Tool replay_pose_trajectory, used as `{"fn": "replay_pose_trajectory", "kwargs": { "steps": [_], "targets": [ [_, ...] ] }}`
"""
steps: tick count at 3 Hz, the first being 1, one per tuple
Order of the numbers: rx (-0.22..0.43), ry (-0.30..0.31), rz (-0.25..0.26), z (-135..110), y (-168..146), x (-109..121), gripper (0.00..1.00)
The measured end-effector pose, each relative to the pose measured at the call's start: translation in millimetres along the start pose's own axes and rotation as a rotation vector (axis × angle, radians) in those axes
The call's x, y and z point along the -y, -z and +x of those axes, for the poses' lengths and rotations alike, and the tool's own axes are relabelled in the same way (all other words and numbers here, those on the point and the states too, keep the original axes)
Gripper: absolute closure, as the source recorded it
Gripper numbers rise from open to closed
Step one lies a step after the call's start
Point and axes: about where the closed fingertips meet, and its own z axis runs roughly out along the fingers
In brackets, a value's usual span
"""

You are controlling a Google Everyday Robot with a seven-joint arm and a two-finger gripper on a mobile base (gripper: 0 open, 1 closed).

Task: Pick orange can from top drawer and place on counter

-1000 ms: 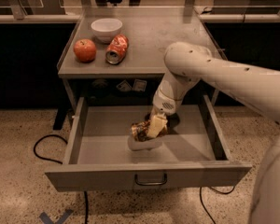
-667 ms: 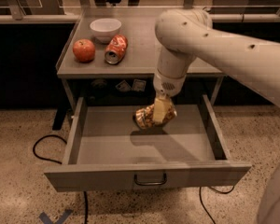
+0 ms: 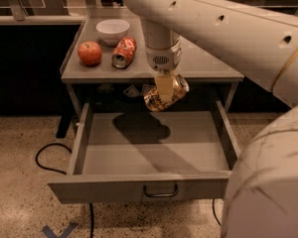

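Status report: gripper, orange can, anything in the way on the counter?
Gripper shut on orange can, above open top drawer, not yet on counter. Apple, bowl, red can occupy counter's left end.

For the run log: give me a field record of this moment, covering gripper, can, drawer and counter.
gripper: shut on the orange can, hanging above the top drawer
orange can: tilted, in the air, touching neither drawer nor counter
top drawer: pulled open, nothing visible inside
counter: apple, white bowl and red can lying on its side, at the left
task state: can not yet on counter
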Motion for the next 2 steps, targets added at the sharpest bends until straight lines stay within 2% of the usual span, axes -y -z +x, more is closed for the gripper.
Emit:
{"fn": "replay_pose_trajectory", "kwargs": {
  "steps": [1, 2],
  "targets": [
    [0.01, -0.001, 0.01, -2.1, -0.8, 2.8, 1.0],
    [-0.033, -0.041, 0.067, 6.3, 16.4, 35.4, 1.0]
  ]
}}
